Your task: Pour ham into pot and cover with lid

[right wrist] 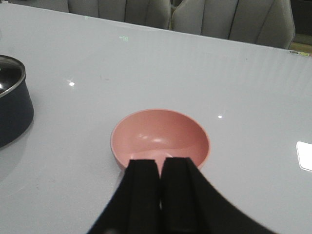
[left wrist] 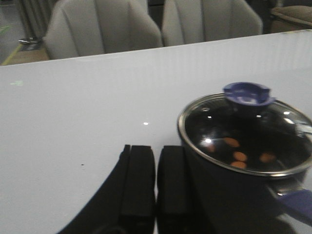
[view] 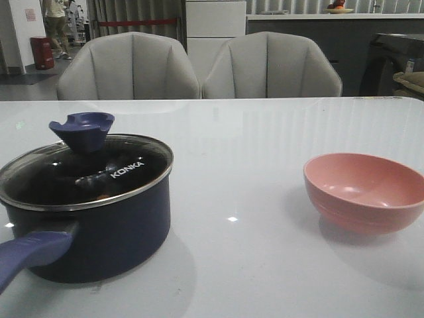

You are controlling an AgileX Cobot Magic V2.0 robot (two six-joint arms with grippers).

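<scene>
The dark navy pot [view: 99,232] stands at the table's front left, its purple-blue handle [view: 30,255] pointing toward me. The glass lid [view: 86,173] with blue knob [view: 83,129] rests on it. Through the glass in the left wrist view, several orange-pink ham chunks [left wrist: 240,156] lie inside the pot [left wrist: 229,195]. My left gripper [left wrist: 156,148] is shut and empty, held in the air short of the pot. My right gripper [right wrist: 160,162] is shut and empty, held in the air short of the empty pink bowl [right wrist: 160,136]. Neither gripper shows in the front view.
The pink bowl [view: 364,192] sits at the front right of the white table [view: 238,165]. Two grey chairs [view: 129,66] stand behind the far edge. A white patch [right wrist: 304,156] lies on the table beside the bowl.
</scene>
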